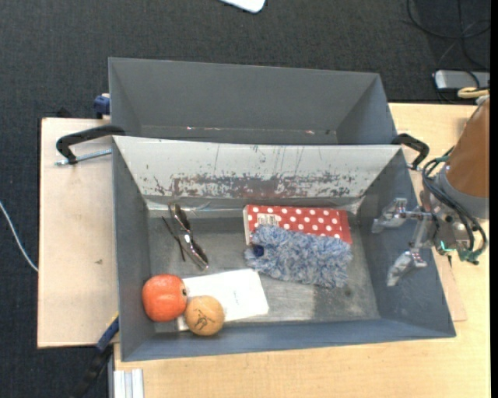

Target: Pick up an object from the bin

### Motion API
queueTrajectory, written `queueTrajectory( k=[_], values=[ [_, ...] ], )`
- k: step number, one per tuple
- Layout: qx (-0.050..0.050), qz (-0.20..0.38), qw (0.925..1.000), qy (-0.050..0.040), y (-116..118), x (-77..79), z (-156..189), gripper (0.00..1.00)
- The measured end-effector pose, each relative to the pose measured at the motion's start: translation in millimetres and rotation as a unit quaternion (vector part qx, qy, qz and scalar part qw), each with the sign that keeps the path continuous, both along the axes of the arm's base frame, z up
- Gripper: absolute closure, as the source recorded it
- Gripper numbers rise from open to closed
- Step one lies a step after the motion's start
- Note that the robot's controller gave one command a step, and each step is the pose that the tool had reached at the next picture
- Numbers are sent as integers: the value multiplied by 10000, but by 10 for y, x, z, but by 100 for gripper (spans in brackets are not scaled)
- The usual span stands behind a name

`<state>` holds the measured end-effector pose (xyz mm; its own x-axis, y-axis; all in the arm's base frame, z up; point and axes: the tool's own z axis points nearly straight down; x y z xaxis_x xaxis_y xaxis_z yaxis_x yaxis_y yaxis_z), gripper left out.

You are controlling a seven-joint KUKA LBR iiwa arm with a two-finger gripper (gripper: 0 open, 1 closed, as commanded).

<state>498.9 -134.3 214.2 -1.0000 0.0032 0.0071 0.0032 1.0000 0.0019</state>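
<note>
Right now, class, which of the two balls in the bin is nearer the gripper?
The smaller tan ball, right of the bigger orange-red ball; the gripper is far right.

A robot lab: grey metal bin (128,233), dark carpet floor (47,62).

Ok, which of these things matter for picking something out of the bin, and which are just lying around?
For the job: pincer, open, over the bin's right wall; fluffy blue cloth; red dotted box; metal tongs; white card; orange ball; tan ball.
Lying about: white thing beyond the bin; grey device on the floor.
</note>
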Motion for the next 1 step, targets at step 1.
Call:
queueTrajectory(
  k=[1],
  values=[
    [-9,12,10000,-45,7,18,45,0]
  ],
)
